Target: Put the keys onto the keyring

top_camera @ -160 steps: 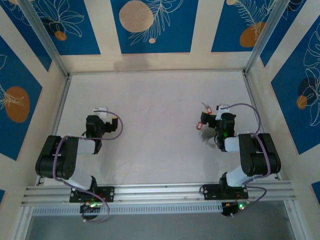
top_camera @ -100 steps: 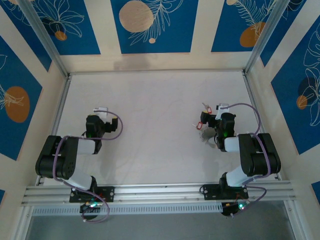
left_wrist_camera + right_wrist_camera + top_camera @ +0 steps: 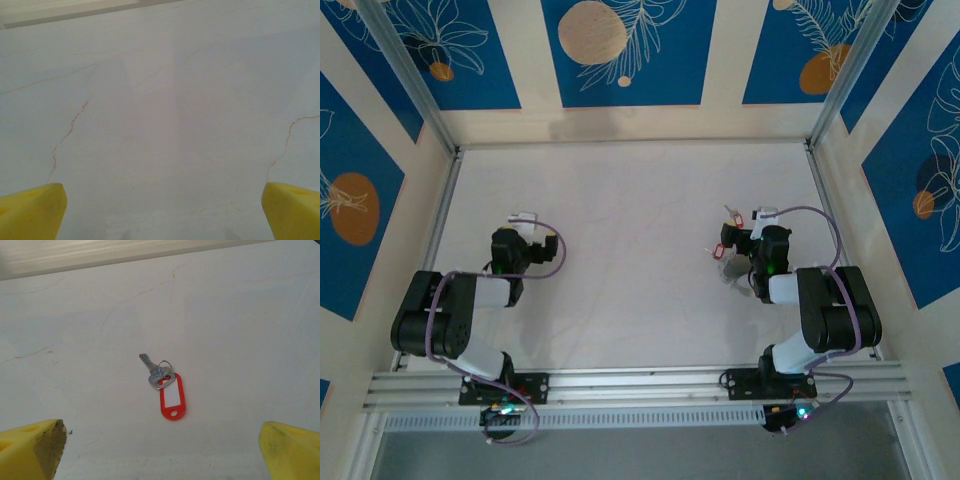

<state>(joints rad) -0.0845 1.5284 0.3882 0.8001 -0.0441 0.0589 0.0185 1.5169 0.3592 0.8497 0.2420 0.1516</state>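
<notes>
A small silver key with a red tag (image 3: 167, 390) lies flat on the white table, straight ahead of my right gripper (image 3: 160, 452). That gripper's yellow fingertips (image 3: 35, 450) stand far apart with nothing between them. From above, two red-tagged keys (image 3: 733, 215) (image 3: 720, 250) lie just left of the right gripper (image 3: 765, 222). A greyish, blotchy patch lies near them beside the right arm. My left gripper (image 3: 523, 225) hovers over the left side of the table. It is open (image 3: 160, 212) over bare table.
The white tabletop (image 3: 630, 240) has fine cracks and is walled in by blue patterned panels (image 3: 620, 50). A metal rail (image 3: 640, 385) carries both arm bases at the near edge. Both arms are folded low, near their own sides.
</notes>
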